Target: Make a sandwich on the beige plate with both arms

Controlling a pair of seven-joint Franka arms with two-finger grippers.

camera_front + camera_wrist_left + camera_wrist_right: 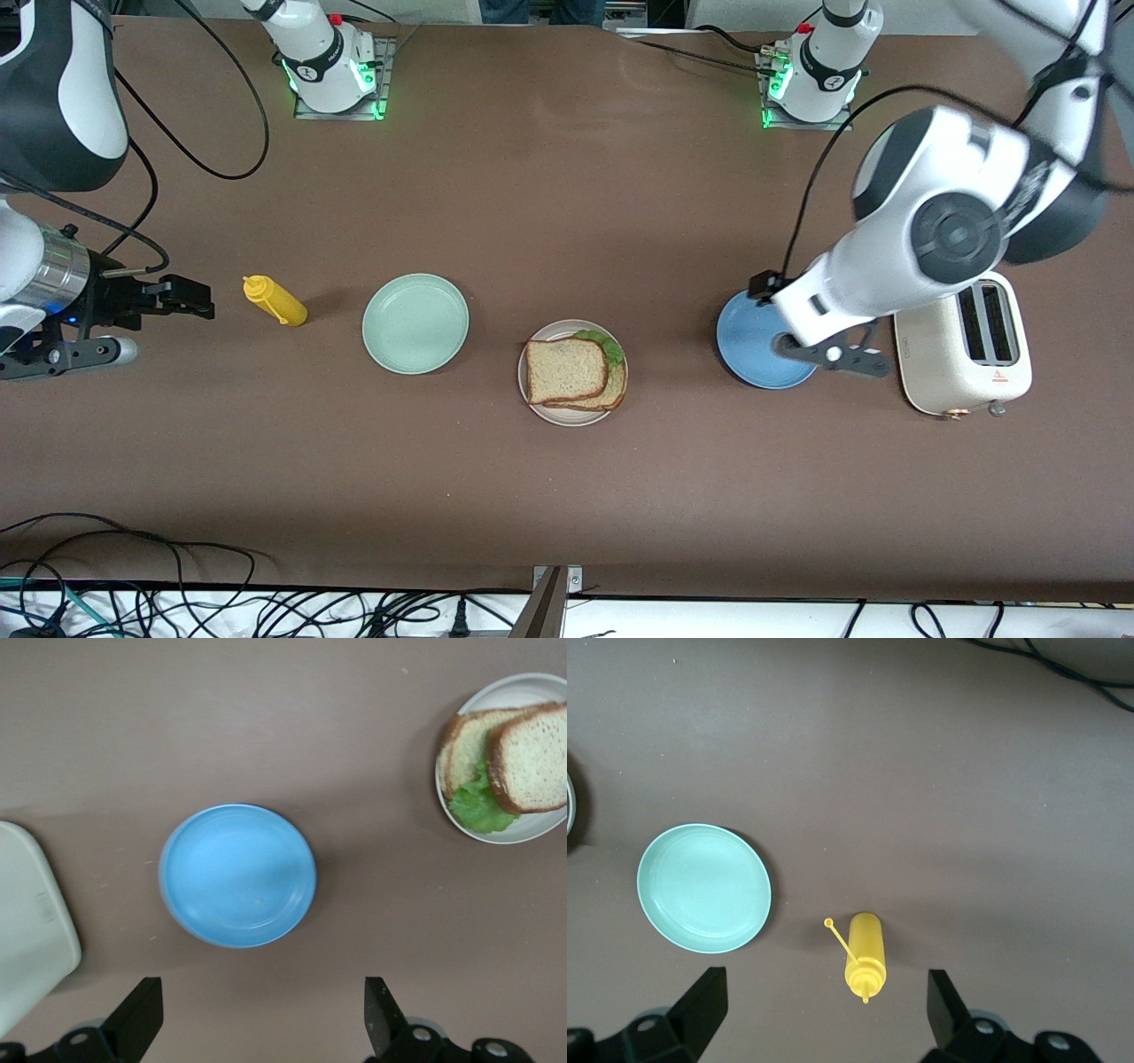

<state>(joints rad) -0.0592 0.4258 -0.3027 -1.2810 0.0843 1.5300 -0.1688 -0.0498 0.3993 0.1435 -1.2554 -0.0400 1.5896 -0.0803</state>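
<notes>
1. My right gripper [199,297] hangs in the air at the right arm's end of the table, jaws spread wide, nothing between them. In my right wrist view both fingers [700,1005] stand well apart, empty.
2. Below it lies a yellow squeeze bottle [276,301] on its side, cap open on its tether.
3. Next along the table sits the mint-green plate [415,322], bare.
4. Then, near the table's middle, the beige plate [567,415] carries the sandwich [574,374]: two bread slices, the top one shifted off the lower, with green lettuce [478,806] peeking out at one edge. It lies well apart from both of my grippers, between them along the table.
5. The blue plate [749,341] sits toward the left arm's end, bare.
6. My left gripper [261,1014] hovers over the blue plate, jaws fully apart, holding nothing; the sandwich shows off to one side in my left wrist view.
7. A cream toaster [966,354] stands just beside the blue plate, at the left arm's end.
</notes>
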